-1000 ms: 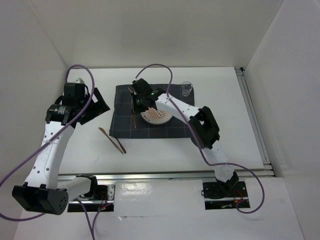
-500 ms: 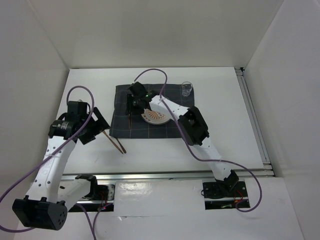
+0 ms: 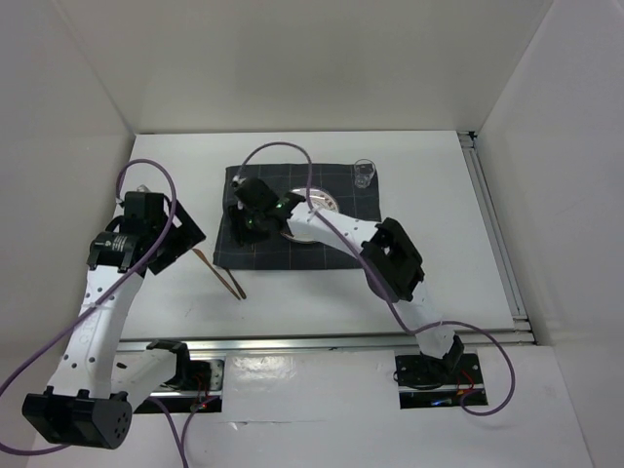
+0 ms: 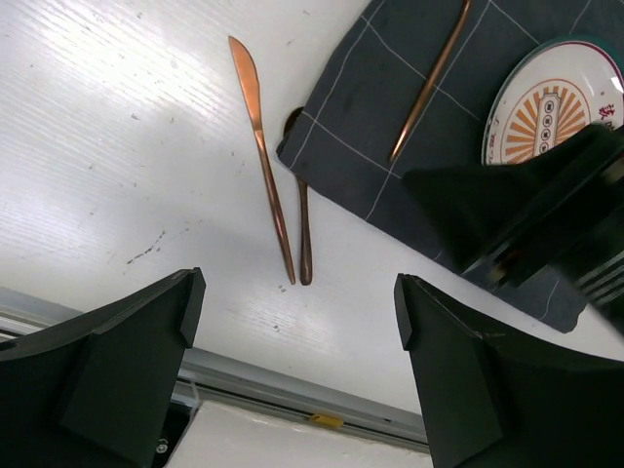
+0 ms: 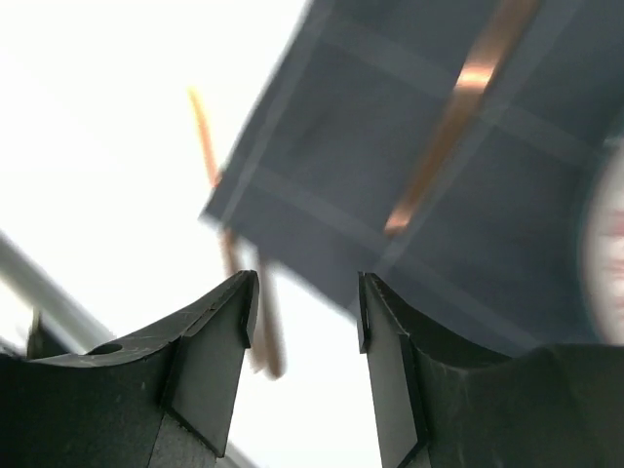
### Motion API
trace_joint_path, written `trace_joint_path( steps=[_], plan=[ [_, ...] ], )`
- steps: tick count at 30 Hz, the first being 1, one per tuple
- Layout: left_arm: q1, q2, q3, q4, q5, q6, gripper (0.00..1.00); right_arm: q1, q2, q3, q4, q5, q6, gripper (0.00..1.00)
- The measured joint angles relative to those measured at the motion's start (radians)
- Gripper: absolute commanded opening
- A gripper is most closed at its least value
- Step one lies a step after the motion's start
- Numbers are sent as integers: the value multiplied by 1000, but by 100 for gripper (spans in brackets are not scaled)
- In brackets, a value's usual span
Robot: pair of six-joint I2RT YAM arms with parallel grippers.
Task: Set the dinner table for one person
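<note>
On the white dinner table (image 3: pixel 439 263) lies a dark grid-lined cloth (image 3: pixel 312 253) with a patterned plate (image 4: pixel 546 102) on it. A copper utensil (image 4: pixel 434 78) rests on the cloth left of the plate. My right gripper (image 3: pixel 240 214) hovers open over the cloth's left part, nothing between its fingers (image 5: pixel 219 341). A copper knife (image 4: pixel 261 136) and a spoon (image 4: pixel 304 229) lie side by side at the cloth's near-left corner, the spoon partly under it. My left gripper (image 4: pixel 297 292) stands wide open above the table, near them and empty.
A small clear glass (image 3: pixel 365 174) stands at the cloth's far right corner. A metal rail (image 3: pixel 322 341) runs along the table's near edge, another (image 3: pixel 492 229) along the right side. White walls close in the left, back and right.
My right gripper has opened, left the copper utensil lying on the cloth and drifted left. The left arm swung nearer, toward the knife and spoon.
</note>
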Motion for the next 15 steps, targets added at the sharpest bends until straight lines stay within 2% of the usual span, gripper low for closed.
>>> trace_joint_path(
  steps=[8, 15],
  plan=[
    [2, 11, 1, -1, -3, -20, 98, 163, 40, 0, -5, -16, -44, 58],
    [4, 15, 1, -1, -2, -19, 98, 183, 153, 66, -55, 82, -59, 55]
  ],
)
